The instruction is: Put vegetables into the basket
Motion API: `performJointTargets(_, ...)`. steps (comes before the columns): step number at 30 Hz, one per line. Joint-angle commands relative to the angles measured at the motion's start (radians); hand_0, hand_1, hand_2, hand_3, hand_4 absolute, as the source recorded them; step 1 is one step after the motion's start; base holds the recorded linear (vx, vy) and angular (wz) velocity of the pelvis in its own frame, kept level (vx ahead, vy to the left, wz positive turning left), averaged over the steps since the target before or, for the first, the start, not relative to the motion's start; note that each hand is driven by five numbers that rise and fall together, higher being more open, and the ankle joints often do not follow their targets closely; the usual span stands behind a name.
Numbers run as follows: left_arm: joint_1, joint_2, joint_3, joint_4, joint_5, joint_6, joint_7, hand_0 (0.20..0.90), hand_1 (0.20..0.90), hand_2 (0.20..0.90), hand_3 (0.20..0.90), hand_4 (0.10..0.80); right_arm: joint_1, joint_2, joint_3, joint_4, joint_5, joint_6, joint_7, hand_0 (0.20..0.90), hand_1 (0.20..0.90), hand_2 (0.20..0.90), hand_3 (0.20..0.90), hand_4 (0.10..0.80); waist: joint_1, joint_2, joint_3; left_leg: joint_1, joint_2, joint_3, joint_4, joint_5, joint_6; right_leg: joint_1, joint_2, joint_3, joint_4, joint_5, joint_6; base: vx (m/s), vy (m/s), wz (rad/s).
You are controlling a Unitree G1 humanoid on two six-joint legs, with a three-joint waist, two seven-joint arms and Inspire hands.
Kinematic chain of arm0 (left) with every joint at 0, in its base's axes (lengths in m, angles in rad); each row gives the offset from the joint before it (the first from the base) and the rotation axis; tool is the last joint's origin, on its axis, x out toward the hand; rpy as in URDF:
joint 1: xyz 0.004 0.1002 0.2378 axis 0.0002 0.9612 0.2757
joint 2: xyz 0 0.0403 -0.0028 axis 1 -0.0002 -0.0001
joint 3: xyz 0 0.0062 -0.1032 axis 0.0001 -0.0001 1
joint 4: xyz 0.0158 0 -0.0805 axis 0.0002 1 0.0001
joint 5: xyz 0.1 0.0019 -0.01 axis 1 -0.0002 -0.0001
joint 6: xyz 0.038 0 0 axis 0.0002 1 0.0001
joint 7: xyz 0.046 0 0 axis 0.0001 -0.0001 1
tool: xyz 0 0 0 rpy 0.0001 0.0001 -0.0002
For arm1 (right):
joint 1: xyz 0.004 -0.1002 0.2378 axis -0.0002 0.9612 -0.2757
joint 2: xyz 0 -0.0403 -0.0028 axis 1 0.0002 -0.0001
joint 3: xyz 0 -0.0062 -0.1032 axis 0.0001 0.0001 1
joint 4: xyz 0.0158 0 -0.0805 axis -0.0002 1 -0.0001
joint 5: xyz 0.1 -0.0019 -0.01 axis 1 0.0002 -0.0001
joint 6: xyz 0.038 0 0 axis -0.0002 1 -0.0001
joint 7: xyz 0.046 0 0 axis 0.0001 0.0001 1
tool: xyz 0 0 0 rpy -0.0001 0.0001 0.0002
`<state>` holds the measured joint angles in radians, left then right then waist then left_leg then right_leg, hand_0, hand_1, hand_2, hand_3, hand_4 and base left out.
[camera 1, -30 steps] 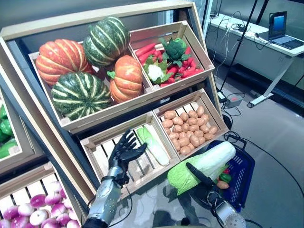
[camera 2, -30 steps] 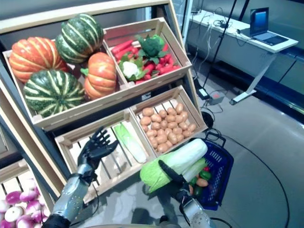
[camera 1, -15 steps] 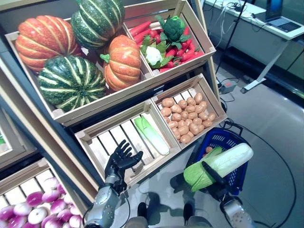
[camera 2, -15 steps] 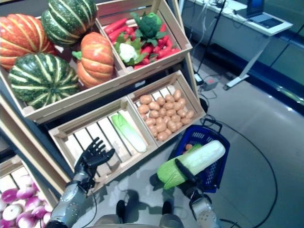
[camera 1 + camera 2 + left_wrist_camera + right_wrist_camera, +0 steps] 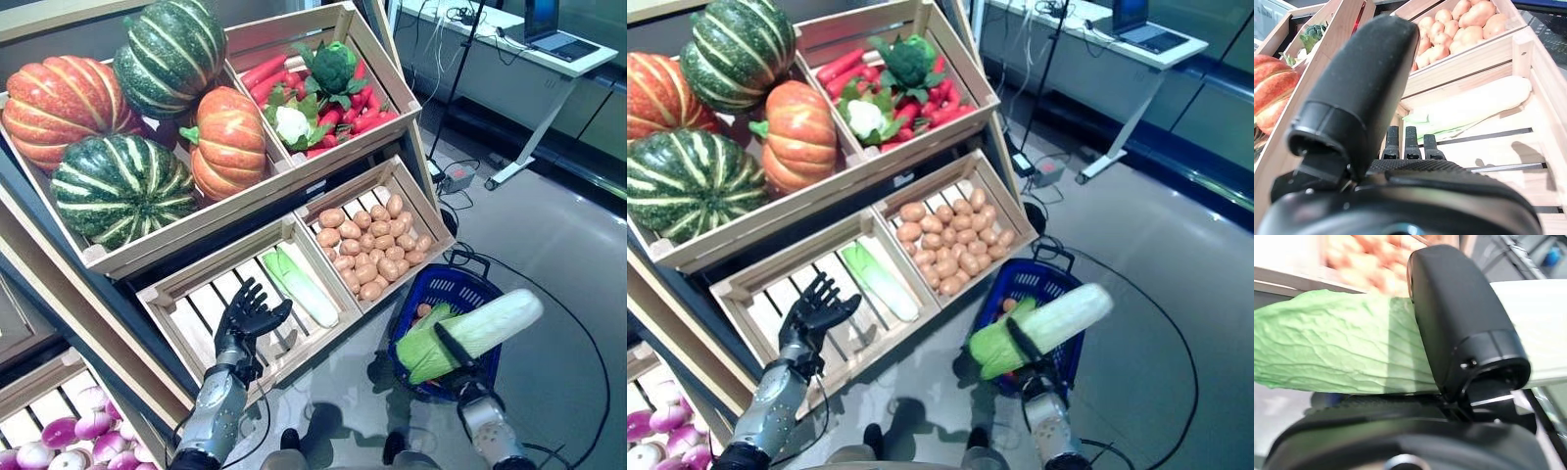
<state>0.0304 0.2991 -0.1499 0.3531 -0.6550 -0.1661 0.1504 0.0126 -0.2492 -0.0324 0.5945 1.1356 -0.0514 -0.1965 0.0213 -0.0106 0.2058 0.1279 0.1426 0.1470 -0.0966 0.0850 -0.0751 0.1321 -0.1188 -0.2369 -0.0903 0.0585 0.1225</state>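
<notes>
A long napa cabbage [image 5: 470, 334], green at the leafy end and white at the stalk, is held across the top of the blue basket [image 5: 452, 290] on the floor at the right. My right hand [image 5: 457, 346] is shut on it, the thumb [image 5: 1459, 318] laid over its middle. Small vegetables lie inside the basket. A second napa cabbage [image 5: 300, 285] rests in the lower middle crate [image 5: 201, 304]. My left hand [image 5: 247, 320] hovers open over that crate's slats, fingers [image 5: 1405, 142] spread, a hand's width left of the cabbage [image 5: 1469, 110].
The stand's upper crates hold pumpkins [image 5: 225, 142] and a mix of carrots, broccoli and cauliflower [image 5: 313, 98]. Potatoes [image 5: 367, 255] fill the lower right crate. Purple onions [image 5: 73, 441] lie at the lower left. A desk with a laptop [image 5: 554, 39] stands far right.
The camera has shifted. My right hand has carried the cabbage further right, out over the basket. My left hand keeps its place over the crate.
</notes>
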Motion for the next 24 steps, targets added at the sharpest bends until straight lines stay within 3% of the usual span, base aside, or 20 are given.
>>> performJointTargets(1,-0.087,0.089,0.016,-0.095,0.088,-0.080,-0.009,0.900,0.900,0.900,0.900,0.800,-0.105,-0.085,-0.068,-0.006,-0.048,-0.074,-0.010,0.300,0.300,0.300,0.300,0.400,0.024,-0.010,-0.066,-0.009,0.011,-0.021,0.009,-0.025,-0.023,0.043,-0.053,-0.029,0.010,0.016,-0.007,0.036,-0.091,0.05)
performJointTargets(7,-0.196,0.159,0.001,-0.134,0.107,-0.096,0.056,0.900,0.900,0.900,0.900,0.800,-0.269,-0.229,-0.111,0.181,-0.057,-0.043,0.023,0.300,0.300,0.300,0.300,0.400,0.058,0.010,0.007,-0.122,0.024,-0.064,0.099,-0.011,-0.046,-0.060,-0.051,-0.042,0.134,-0.033,-0.029,-0.147,-0.114,0.08)
performJointTargets(10,-0.281,0.184,-0.017,-0.131,0.089,-0.135,0.087,0.900,0.900,0.900,0.900,0.800,-0.393,-0.286,-0.053,0.257,-0.133,0.009,0.060,0.300,0.300,0.300,0.300,0.400,0.060,0.018,0.083,-0.233,0.025,-0.091,0.220,-0.028,-0.060,-0.155,-0.061,-0.044,0.240,-0.071,-0.044,-0.314,-0.132,0.16)
performJointTargets(11,-0.311,0.201,-0.030,-0.141,0.085,-0.162,0.097,0.900,0.900,0.900,0.900,0.800,-0.457,-0.342,-0.014,0.303,-0.176,0.006,0.080,0.300,0.300,0.300,0.300,0.400,0.063,0.022,0.135,-0.298,0.024,-0.097,0.300,-0.046,-0.059,-0.225,-0.070,-0.039,0.320,-0.089,-0.055,-0.319,-0.080,0.02)
performJointTargets(15,-0.357,0.230,-0.060,-0.159,0.176,-0.223,0.153,0.900,0.900,0.900,0.900,0.800,-0.575,-0.433,0.026,0.402,-0.183,-0.017,0.161,0.300,0.300,0.300,0.300,0.400,0.066,0.032,0.206,-0.474,0.012,-0.109,0.513,-0.125,-0.036,-0.412,-0.095,-0.029,0.544,-0.160,-0.086,-0.267,-0.040,0.01)
performJointTargets(19,-0.413,0.250,-0.087,-0.142,0.148,-0.217,0.152,0.900,0.900,0.900,0.900,0.800,-0.667,-0.491,0.045,0.479,-0.168,0.022,0.217,0.300,0.300,0.300,0.300,0.400,0.067,0.039,0.239,-0.604,-0.002,-0.124,0.674,-0.195,-0.012,-0.541,-0.126,-0.016,0.699,-0.208,-0.104,-0.140,-0.010,0.04)
performJointTargets(24,-0.440,0.269,-0.113,-0.141,0.126,-0.215,0.148,0.900,0.900,0.900,0.900,0.800,-0.745,-0.538,0.057,0.544,-0.183,0.017,0.228,0.300,0.300,0.300,0.300,0.400,0.070,0.051,0.267,-0.707,-0.017,-0.132,0.797,-0.244,0.009,-0.646,-0.151,-0.004,0.812,-0.233,-0.110,-0.083,0.006,0.06)
